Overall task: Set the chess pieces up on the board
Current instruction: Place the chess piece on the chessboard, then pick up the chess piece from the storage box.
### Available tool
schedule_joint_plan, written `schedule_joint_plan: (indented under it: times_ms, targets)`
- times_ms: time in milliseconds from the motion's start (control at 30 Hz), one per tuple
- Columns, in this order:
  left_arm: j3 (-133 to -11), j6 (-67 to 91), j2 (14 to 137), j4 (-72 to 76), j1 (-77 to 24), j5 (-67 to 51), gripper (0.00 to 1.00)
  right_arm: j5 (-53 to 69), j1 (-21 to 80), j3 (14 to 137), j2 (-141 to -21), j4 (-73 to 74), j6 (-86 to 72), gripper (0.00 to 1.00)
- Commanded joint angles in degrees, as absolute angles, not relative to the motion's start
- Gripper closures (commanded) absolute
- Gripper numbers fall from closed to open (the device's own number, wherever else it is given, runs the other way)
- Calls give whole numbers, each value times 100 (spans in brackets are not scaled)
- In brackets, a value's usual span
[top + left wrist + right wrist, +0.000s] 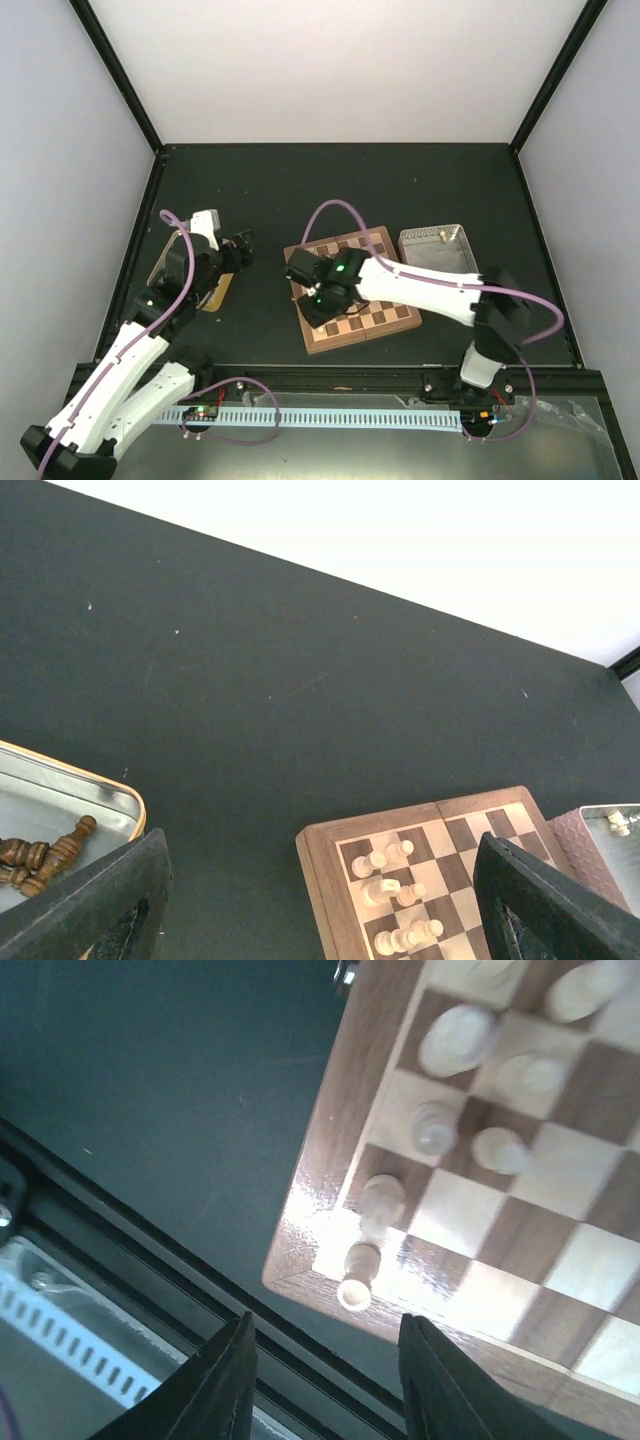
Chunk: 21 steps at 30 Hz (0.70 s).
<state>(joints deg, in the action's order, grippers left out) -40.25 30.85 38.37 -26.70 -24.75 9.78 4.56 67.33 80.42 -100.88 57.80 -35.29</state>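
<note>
Several dark brown turned wooden chessmen (40, 855) lie in the gold-rimmed metal tin (120, 798) at the left. Just beside it is the left gripper (322, 845), jaws wide with nothing between them. Rightward, the square wooden chessboard with brown and tan checks (385, 318) carries pale tan turned chessmen (440, 1125) along its left-hand squares. The right gripper (325, 1325) hovers at the board's near corner, jaws parted and empty, with a pale pawn (358, 1275) just beyond the tips. These pieces are probably light, hard, smooth and easily toppled, so pinch them at the narrow waist.
</note>
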Motion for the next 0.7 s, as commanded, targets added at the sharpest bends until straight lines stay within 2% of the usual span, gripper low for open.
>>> schedule_joint_plan:
  times_ms: [0,200,333,467,667]
  targets:
    - [-4192,2992,3788,-2760,-2426,861,15,51,6356,7621,-8971,5508,-3885,61]
    - [-4164,2773,3675,-2528,-2417,453,15,-1032,4569,6340,-7430,5328,-4154,61]
    - [-4199,2709,3711,-2426,-2417,248,15,-1441,2995,5462,-6822,4448,-3822,62]
    - [-4220,2763,3798,-2329,-2408,57,15,-1208,1792,4986,-7212,3346,-3466,64]
    - [-4306,2845,3934,-2298,-2404,-212,15,-514,666,5085,-8523,2354,-3351,68]
